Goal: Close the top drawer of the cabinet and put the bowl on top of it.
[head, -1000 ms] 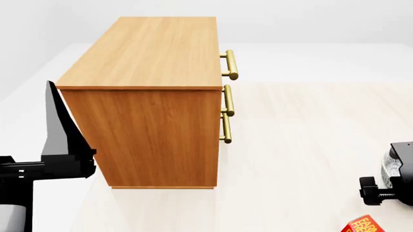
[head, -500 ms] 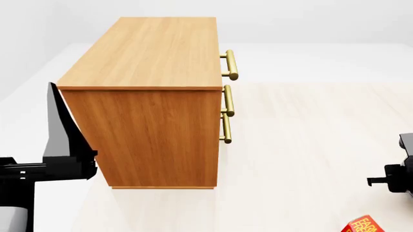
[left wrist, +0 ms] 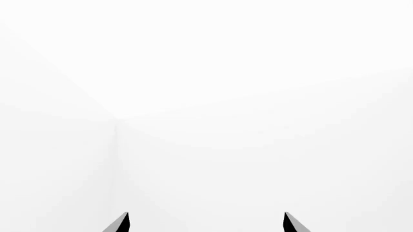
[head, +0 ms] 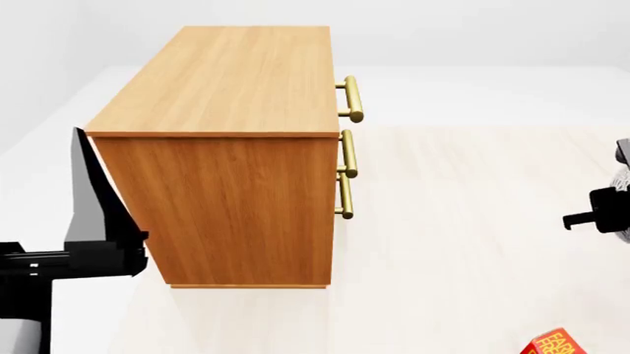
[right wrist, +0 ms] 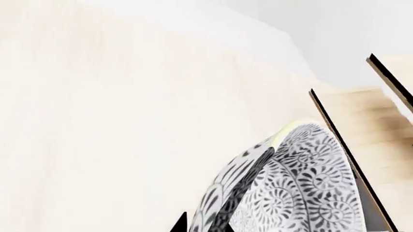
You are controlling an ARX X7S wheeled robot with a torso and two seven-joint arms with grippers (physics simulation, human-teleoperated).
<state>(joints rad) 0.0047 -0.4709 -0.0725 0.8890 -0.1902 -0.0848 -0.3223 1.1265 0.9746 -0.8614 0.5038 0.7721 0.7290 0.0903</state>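
The cabinet (head: pixel 232 147) stands in the middle of the head view, its front turned to the right. Of the top drawer only the brass handle (head: pixel 352 99) shows, and the front looks flush with the cabinet's edge. At the right edge of that view my right gripper (head: pixel 594 218) is raised, shut on the rim of the bowl (right wrist: pixel 297 193), whose patterned wall shows at the lower right of the right wrist view. Only a sliver of the bowl (head: pixel 622 179) shows in the head view. My left gripper (head: pixel 87 169) is just left of the cabinet, pointing up, open and empty (left wrist: pixel 206 223).
A red printed box (head: pixel 556 344) lies at the bottom right on the pale floor. Behind the bowl in the right wrist view stands a slanted pale-wood rack (right wrist: pixel 361 121) with black edges. Two lower handles (head: pixel 344 184) stick out of the cabinet front.
My right gripper with the bowl has risen from the lower right corner toward the middle of the right edge in the head view. The left arm has barely moved.
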